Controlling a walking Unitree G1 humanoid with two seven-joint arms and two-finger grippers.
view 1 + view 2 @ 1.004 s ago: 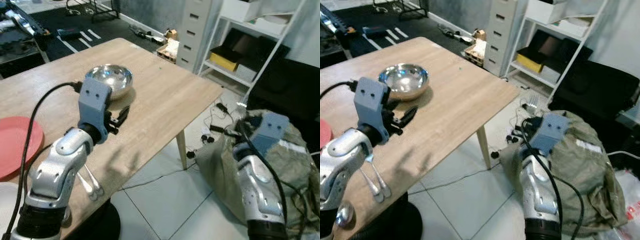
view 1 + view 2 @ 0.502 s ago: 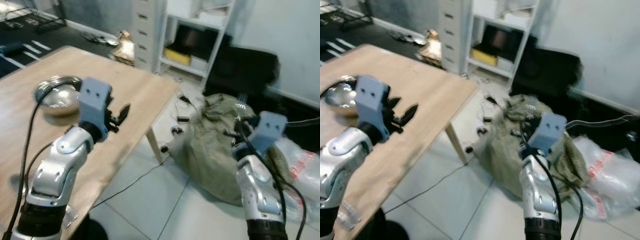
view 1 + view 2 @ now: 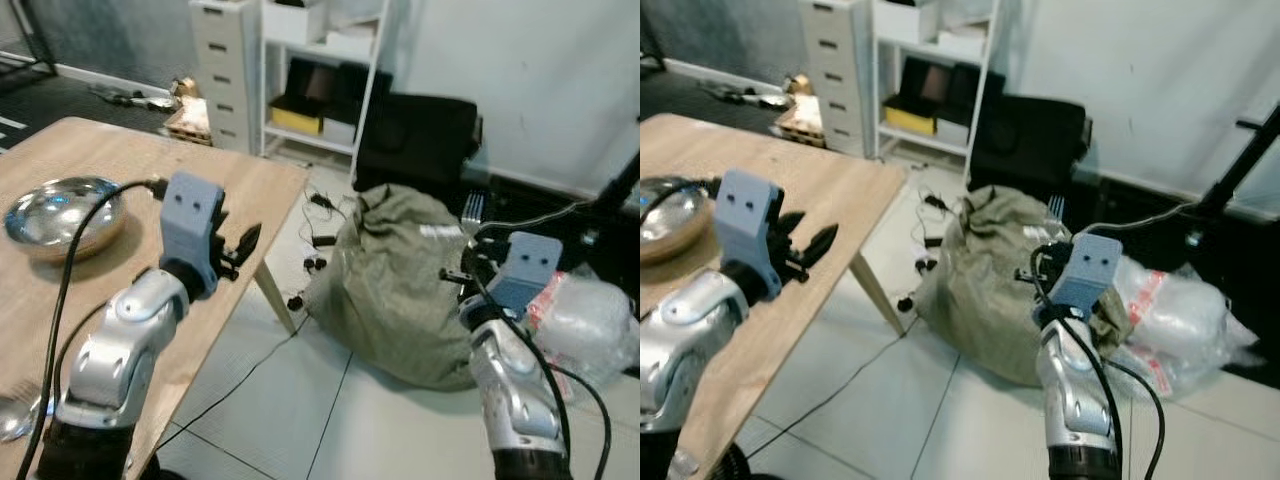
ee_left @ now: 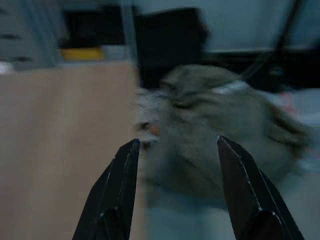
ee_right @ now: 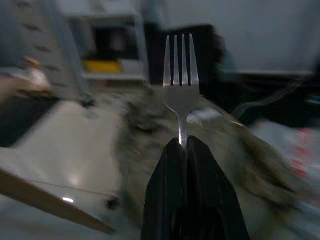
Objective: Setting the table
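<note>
— Silver metal fork (image 5: pixel 180 85), four tines, thin neck: where is it?

— Pinched between the two black fingers of the right gripper (image 5: pixel 182 145), which are pressed together on its handle. The tines stick out past the fingertips. In the head views the fork's tines (image 3: pixel 473 207) show just above the right arm, out over the tiled floor (image 3: pixel 330 420) and well apart from the table.

— And the other arm?

— The left gripper (image 4: pixel 176 187) is held up over the near corner of the light wooden table (image 3: pixel 110 170). Its fingers (image 4: pixel 120 185) are spread wide with nothing between them.

— What lies on the table?

— A round shiny steel bowl (image 3: pixel 60 215) sits on the wood, on the robot's left of the left arm. At the table's near edge, low in the left eye view, some silver cutlery (image 3: pixel 18 410) lies; I cannot tell exactly which pieces.

— What is in front of the robot?

— A lumpy olive-green cloth sack (image 3: pixel 400 280) rests on the floor, between the two arms. Beside it, to the right, lies a clear plastic bag (image 3: pixel 585 320). Behind stand a white open shelf unit (image 3: pixel 320 60) and a pale drawer cabinet (image 3: pixel 225 60) just beside it.
</note>
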